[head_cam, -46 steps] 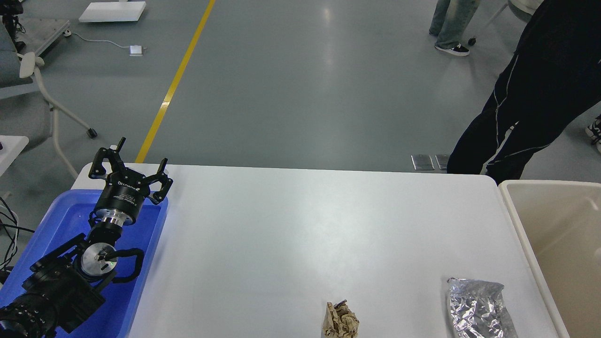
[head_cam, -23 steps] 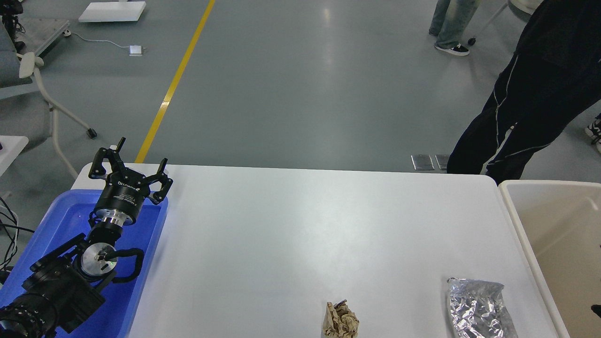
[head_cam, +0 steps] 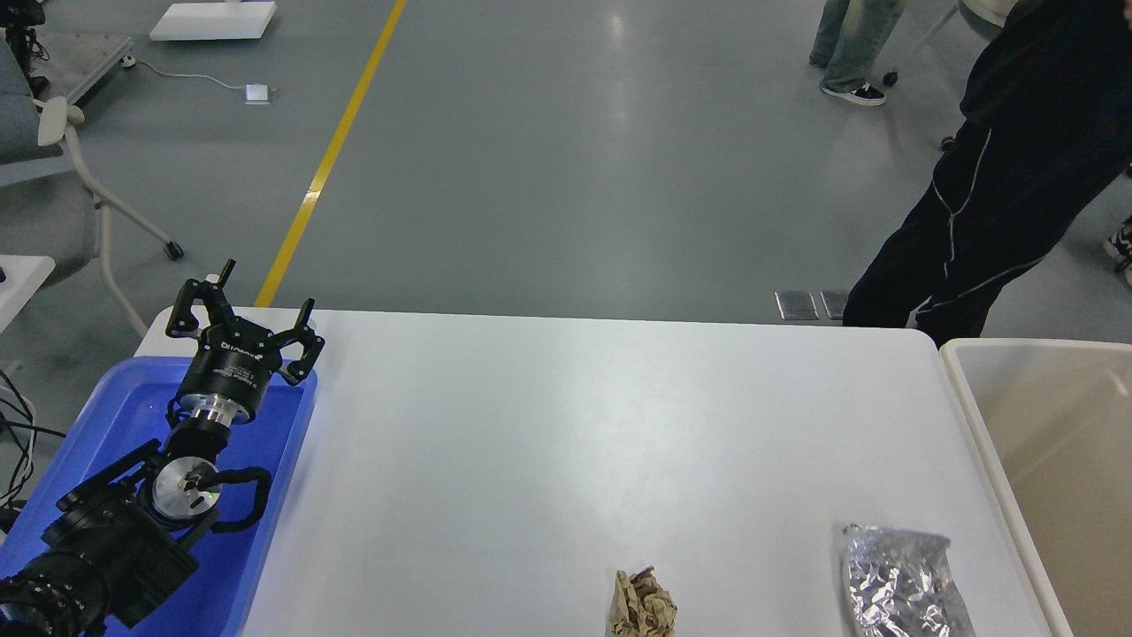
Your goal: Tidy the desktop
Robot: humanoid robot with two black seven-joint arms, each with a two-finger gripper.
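Our left gripper (head_cam: 243,311) stood with its two black fingers spread wide apart and nothing between them, raised over the far end of the blue tray (head_cam: 124,416). Our right gripper did not show in the head view.

Directly beneath and behind the claw, toward us, ran our left arm (head_cam: 133,522), black with a silver collar, lying over the tray's length. The tray sat at the left end of the desktop (head_cam: 566,425), its long side just beside the claw's right finger.

Rightward of the claw the desktop stretched white and glossy, most of it bare. Well apart from the claw, to its right and toward us at the near edge, lay a crumpled wad of brown paper (head_cam: 641,606), partly cut off by the view's bottom. Further right again, also near that edge, lay a crinkled silver foil bag (head_cam: 893,579).

Past the desktop's right end stood a beige bin (head_cam: 968,389), its rim close against the table.

Beyond the claw, a yellow floor line (head_cam: 329,155) ran away across the grey floor. Far right, a person in black trousers (head_cam: 982,212) stood behind the table's far corner.
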